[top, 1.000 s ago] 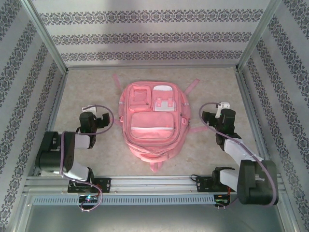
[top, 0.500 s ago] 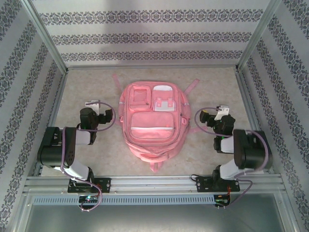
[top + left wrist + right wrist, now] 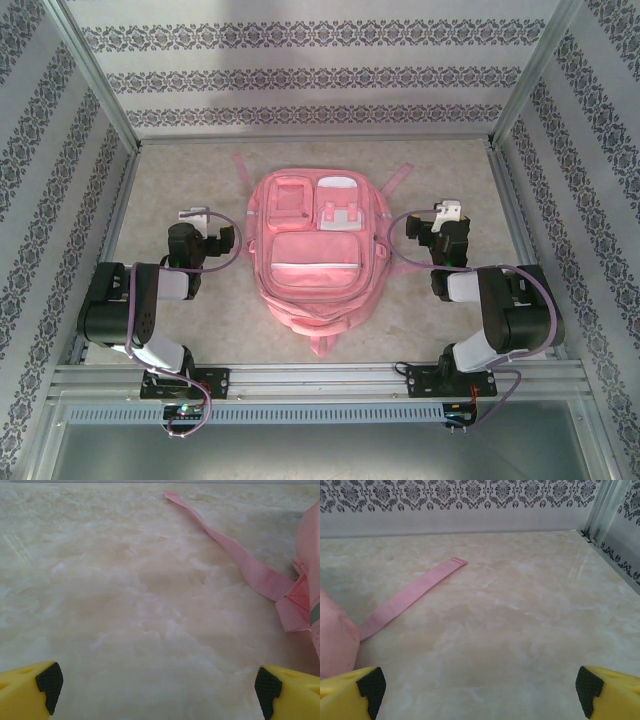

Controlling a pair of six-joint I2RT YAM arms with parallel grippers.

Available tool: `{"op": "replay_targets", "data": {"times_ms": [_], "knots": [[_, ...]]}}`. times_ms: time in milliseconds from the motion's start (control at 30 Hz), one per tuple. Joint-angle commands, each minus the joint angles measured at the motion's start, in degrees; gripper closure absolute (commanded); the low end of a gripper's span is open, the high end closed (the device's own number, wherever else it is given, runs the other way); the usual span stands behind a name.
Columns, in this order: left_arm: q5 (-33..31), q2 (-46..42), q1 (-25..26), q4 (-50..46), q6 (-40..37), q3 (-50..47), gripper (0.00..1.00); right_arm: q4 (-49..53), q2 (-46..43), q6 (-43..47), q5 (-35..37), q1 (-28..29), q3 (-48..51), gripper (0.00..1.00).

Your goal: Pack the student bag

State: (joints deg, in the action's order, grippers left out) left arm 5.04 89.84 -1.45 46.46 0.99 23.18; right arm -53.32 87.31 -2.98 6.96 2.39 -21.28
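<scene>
The student bag (image 3: 315, 250) is a big pink backpack with white trim, lying flat in the middle of the table with its front pockets up. My left gripper (image 3: 200, 225) hovers low just left of it, open, with only bare table between its yellow fingertips (image 3: 49, 680). One pink strap (image 3: 235, 547) runs away from the bag's edge (image 3: 309, 540) at the right of the left wrist view. My right gripper (image 3: 435, 225) sits just right of the bag, open and empty (image 3: 480, 690). Another strap (image 3: 412, 592) and the bag's side (image 3: 335, 635) lie to its left.
The marbled beige tabletop (image 3: 180, 170) is enclosed by patterned walls (image 3: 320, 80) and metal frame posts (image 3: 510, 200). Loose straps spread from the bag's far corners (image 3: 400, 178). A metal rail (image 3: 320, 380) carrying both arm bases runs along the near edge.
The right arm has moved slightly farther away, and its gripper has shifted left toward the bag. The left gripper has edged slightly farther away and to the right. Both stay open.
</scene>
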Motion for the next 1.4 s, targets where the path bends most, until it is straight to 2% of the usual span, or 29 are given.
{"op": "replay_targets", "data": {"times_ms": [0, 100, 200, 233, 467, 1367], "knots": [[-0.9, -0.3, 0.7, 0.5, -1.2, 0.8, 0.01, 0.2, -0.6, 0.8, 1.4, 0.0, 0.1, 0.02], [-0.7, -0.4, 0.7, 0.3, -1.1, 0.9, 0.01, 0.3, -0.5, 1.3, 0.1, 0.0, -0.1, 0.02], [-0.6, -0.3, 0.7, 0.3, -1.0, 0.9, 0.01, 0.1, -0.6, 3.3, -15.8, -2.7, 0.0, 0.02], [-0.4, -0.4, 0.6, 0.3, -1.0, 0.9, 0.01, -0.3, -0.3, 2.5, -17.8, -3.7, -0.1, 0.02], [-0.6, -0.4, 0.5, 0.6, -1.0, 0.8, 0.01, 1.3, -0.5, 1.2, -12.2, -3.4, -0.6, 0.02], [-0.6, -0.3, 0.5, 0.5, -1.0, 0.9, 0.01, 1.2, -0.5, 1.3, -12.0, -3.3, -0.6, 0.02]]}}
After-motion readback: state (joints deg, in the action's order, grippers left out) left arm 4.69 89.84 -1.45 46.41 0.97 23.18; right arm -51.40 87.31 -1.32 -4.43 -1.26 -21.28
